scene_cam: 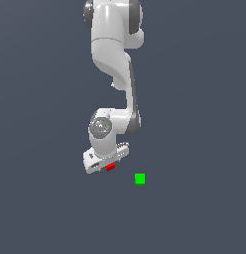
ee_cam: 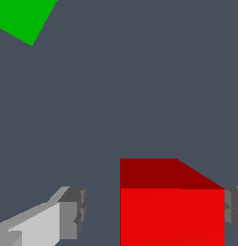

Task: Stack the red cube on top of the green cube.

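Note:
The red cube [scene_cam: 110, 167] lies on the dark grey floor, partly covered by the white hand in the exterior view. In the wrist view the red cube [ee_cam: 171, 211] sits between the two grey fingers. One finger [ee_cam: 75, 211] stands well apart from the cube; the other finger [ee_cam: 233, 211] is right at the cube's side. My gripper [scene_cam: 107, 162] [ee_cam: 154, 211] is open and straddles the cube, low over the floor. The green cube [scene_cam: 140, 179] lies on the floor to the exterior view's right of the red one, apart from it. A corner of the green cube [ee_cam: 22, 17] shows in the wrist view.
The plain dark grey floor [scene_cam: 194, 213] spreads all around. The white arm [scene_cam: 112, 49] reaches down from the top of the exterior view.

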Robot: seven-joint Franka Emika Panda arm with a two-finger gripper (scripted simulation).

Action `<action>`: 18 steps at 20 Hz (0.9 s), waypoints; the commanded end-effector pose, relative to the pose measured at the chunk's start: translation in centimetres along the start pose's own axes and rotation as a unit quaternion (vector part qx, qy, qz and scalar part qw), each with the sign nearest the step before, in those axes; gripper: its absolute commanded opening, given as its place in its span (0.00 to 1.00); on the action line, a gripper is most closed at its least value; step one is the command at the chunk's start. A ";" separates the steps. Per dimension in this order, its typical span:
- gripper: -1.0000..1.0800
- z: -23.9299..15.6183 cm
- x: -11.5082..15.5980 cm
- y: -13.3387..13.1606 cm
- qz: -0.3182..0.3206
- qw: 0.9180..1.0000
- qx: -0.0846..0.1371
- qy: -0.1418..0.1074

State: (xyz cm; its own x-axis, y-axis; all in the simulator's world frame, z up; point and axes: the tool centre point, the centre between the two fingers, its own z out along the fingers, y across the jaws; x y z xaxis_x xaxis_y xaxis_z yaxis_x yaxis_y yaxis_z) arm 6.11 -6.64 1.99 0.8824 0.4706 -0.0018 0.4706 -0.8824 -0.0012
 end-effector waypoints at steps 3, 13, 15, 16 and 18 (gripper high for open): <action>0.00 0.0 0.1 0.1 0.000 1.000 -0.001 0.001; 0.00 0.0 0.1 0.1 0.000 1.000 -0.001 0.001; 0.00 -0.3 0.1 0.1 0.000 1.000 -0.001 0.001; 0.00 -0.5 0.1 0.0 0.000 1.000 -0.001 0.001; 0.00 -1.1 0.0 0.0 0.000 1.000 -0.001 0.001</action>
State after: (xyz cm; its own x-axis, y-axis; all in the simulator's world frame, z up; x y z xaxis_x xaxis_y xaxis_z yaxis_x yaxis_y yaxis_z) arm 6.11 -6.65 2.59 0.8823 0.4706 -0.0018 0.4706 -0.8824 -0.0012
